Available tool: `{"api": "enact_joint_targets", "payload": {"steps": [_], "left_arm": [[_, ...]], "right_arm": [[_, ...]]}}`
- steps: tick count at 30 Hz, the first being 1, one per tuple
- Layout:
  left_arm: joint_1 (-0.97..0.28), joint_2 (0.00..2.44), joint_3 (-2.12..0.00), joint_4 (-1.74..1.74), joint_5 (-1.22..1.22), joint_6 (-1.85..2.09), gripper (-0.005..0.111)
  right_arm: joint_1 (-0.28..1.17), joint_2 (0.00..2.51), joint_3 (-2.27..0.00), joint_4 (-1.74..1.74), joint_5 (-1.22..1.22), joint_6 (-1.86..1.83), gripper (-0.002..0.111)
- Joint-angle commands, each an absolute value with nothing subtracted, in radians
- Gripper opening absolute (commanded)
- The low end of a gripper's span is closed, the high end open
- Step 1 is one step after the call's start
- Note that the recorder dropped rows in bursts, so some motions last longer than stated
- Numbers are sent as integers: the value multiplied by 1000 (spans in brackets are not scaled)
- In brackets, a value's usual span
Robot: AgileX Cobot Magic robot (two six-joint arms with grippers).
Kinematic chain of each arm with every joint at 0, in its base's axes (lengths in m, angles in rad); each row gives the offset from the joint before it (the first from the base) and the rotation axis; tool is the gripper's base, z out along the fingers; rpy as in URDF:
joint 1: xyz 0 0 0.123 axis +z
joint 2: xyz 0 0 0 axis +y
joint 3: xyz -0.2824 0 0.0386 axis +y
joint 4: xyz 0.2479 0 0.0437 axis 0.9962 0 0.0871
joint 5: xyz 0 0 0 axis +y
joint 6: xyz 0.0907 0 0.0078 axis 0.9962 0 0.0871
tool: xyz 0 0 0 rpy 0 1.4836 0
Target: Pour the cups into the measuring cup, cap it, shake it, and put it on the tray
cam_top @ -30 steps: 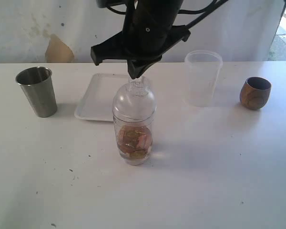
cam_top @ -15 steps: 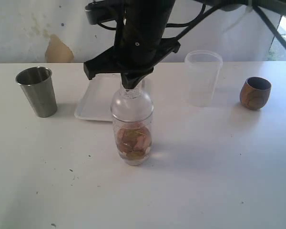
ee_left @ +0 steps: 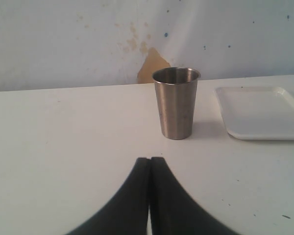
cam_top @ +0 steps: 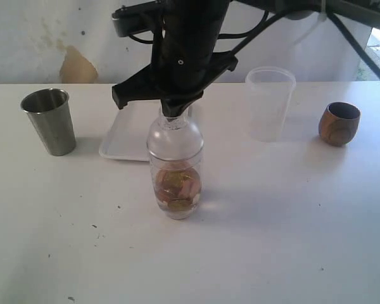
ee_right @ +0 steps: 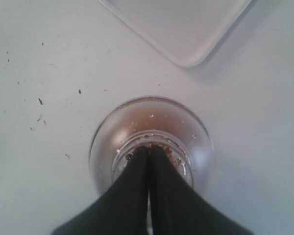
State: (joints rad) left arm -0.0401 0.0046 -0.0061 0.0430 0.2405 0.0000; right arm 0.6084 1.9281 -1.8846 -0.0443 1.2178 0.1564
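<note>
The measuring cup [cam_top: 176, 190] stands mid-table holding brown and orange pieces, with the clear dome lid [cam_top: 175, 140] seated on its mouth. My right gripper [cam_top: 175, 114] hangs straight above it, shut, its tips resting in the lid's small top neck [ee_right: 149, 148]; the dome [ee_right: 105, 142] spreads out around the tips. The steel tumbler [cam_top: 50, 121] stands upright at the far left and looks empty from here. It also shows just beyond my left gripper [ee_left: 150, 159], which is shut and holds nothing. The wooden cup [cam_top: 339, 123] sits at the far right. The white tray [cam_top: 123, 136] lies behind the measuring cup.
A frosted plastic container [cam_top: 269, 104] stands upright between the tray and the wooden cup. The tray's corner [ee_right: 186, 29] lies close beyond the measuring cup. A wall with a brown patch [ee_left: 154, 61] rises behind the table. Dark specks dot the white tabletop [cam_top: 272, 253].
My right gripper has come down with the dome lid, which now sits lower and snug on the measuring cup. The arm shifted slightly left. Both cups stayed put.
</note>
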Motion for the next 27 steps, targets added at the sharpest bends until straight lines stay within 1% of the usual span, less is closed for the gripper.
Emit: {"api": "enact_joint_targets", "payload": {"steps": [1,8,16,27], "left_arm": [[-40,0,0,37,232,0,0],[-40,0,0,37,232,0,0],[-40,0,0,37,232,0,0],[-40,0,0,37,232,0,0]], "right_arm": [[609,1952,-1882,-41,1221,159,0],[609,1954,-1878,0,1221,159,0],[609,1956,-1801,-15,1221,152,0],[609,1944,-1803,-12,1221,152,0]]}}
